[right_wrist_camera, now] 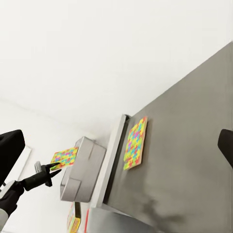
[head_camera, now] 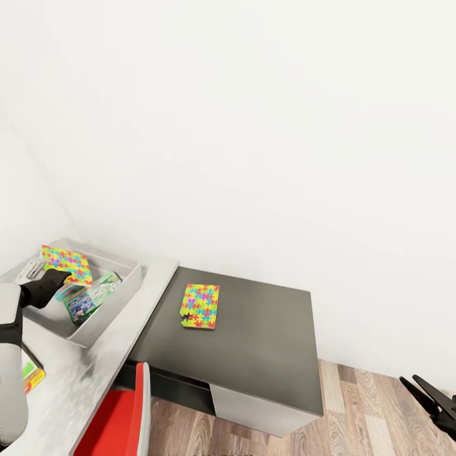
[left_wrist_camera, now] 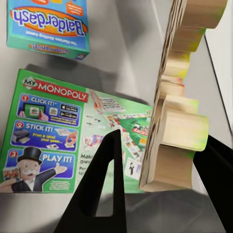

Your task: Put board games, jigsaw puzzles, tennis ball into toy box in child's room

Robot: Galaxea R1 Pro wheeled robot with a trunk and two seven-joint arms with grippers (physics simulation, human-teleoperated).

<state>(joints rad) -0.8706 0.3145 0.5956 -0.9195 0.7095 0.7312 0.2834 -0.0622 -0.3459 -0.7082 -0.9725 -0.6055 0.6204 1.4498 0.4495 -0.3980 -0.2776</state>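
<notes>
Jigsaw puzzles are split between two spots in the head view: one (head_camera: 67, 264) is gripped at its edge by the left pincer (head_camera: 56, 279) and held tilted above the toy box (head_camera: 123, 288), while the second puzzle (head_camera: 201, 306) lies flat on the dark cabinet top (head_camera: 266, 342), well apart from the toy box. The toy box sits on the pale desk (head_camera: 107, 354) just beside the cabinet, and inside it lie a green-white board game (head_camera: 101, 288) and a blue board game (head_camera: 79, 308). An orange-yellow board game (head_camera: 31, 375) lies on the desk near the robot's left arm, and a red chair (head_camera: 120, 418) stands against the desk's edge. The right pincer (head_camera: 430, 396) hangs over the wooden floor (head_camera: 373, 411) beyond the cabinet, its fingers spread apart and holding nothing. In the left wrist view, the left pincer's black fingers (left_wrist_camera: 104, 194) close on the held puzzle (left_wrist_camera: 177, 97), seen edge-on with its knobbed outline, directly above the green Monopoly box (left_wrist_camera: 53, 136) resting on the toy box floor (left_wrist_camera: 131, 43); a blue-green Balderdash box (left_wrist_camera: 48, 26) lies just beside the Monopoly box. In the right wrist view, the second puzzle (right_wrist_camera: 135, 143) rests on the cabinet top (right_wrist_camera: 194, 160) near the desk edge, and past it the left pincer (right_wrist_camera: 53, 170) holds its puzzle (right_wrist_camera: 65, 156) beside the toy box (right_wrist_camera: 82, 174).
</notes>
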